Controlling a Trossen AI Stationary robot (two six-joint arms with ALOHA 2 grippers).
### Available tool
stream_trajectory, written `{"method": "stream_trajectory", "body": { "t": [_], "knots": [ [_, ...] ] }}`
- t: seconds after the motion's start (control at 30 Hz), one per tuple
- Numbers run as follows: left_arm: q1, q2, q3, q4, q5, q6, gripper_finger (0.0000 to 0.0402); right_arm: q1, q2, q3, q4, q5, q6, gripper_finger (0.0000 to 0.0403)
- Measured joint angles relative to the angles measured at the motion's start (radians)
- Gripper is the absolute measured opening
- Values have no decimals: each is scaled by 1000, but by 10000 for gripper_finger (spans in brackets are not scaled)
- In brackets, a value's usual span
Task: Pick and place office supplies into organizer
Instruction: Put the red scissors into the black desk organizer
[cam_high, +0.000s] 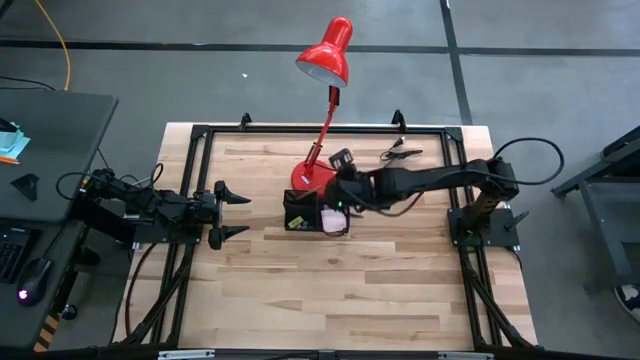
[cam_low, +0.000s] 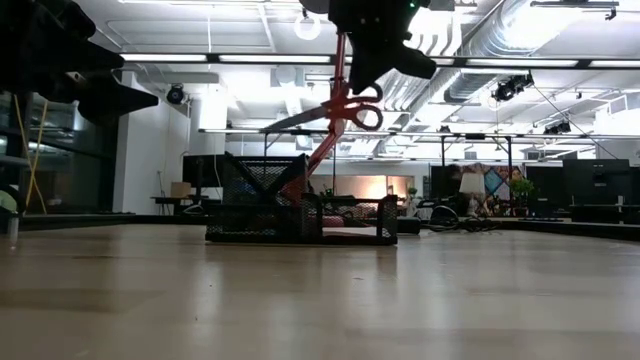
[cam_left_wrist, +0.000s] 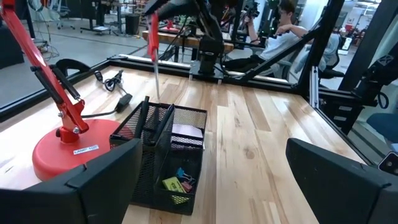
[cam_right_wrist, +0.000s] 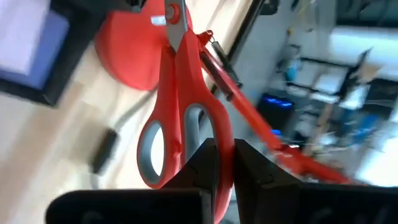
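scissors (cam_right_wrist: 180, 106) blade tips cut off, organizer (cam_high: 302, 212) contents too small

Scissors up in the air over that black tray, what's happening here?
The right pincer is shut on the red-handled scissors, holding them in the air above the black organizer beside the red lamp. Clips and a sticky pad already sit in the organizer. The left pincer waits open at the table's left side, holding nothing.

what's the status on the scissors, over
Right pincer shut on scissors, held above organizer. Left pincer open, waiting at table's left. Red lamp close behind organizer.
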Motion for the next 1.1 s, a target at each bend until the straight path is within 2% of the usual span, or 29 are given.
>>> {"method": "stream_trajectory", "body": {
  "t": [0.1, 0.23, 0.57, 0.83, 0.97, 1.1],
  "knots": [
    [0, 0, 0, 0, 0, 0, 381, 26, 11, 0, 6, 94, -83, 11],
    [0, 0, 0, 0, 0, 0, 381, 43, 21, -1, 17, 178, -112, 11],
    [0, 0, 0, 0, 0, 0, 381, 74, 59, -1, 115, 199, -281, 11],
    [0, 0, 0, 0, 0, 0, 381, 83, 166, -1, 155, 376, -409, 12],
    [0, 0, 0, 0, 0, 0, 381, 84, 174, -1, 161, 368, -440, 12],
    [0, 0, 0, 0, 0, 0, 381, 100, 174, -1, 183, 294, -460, 12]
  ]
}}
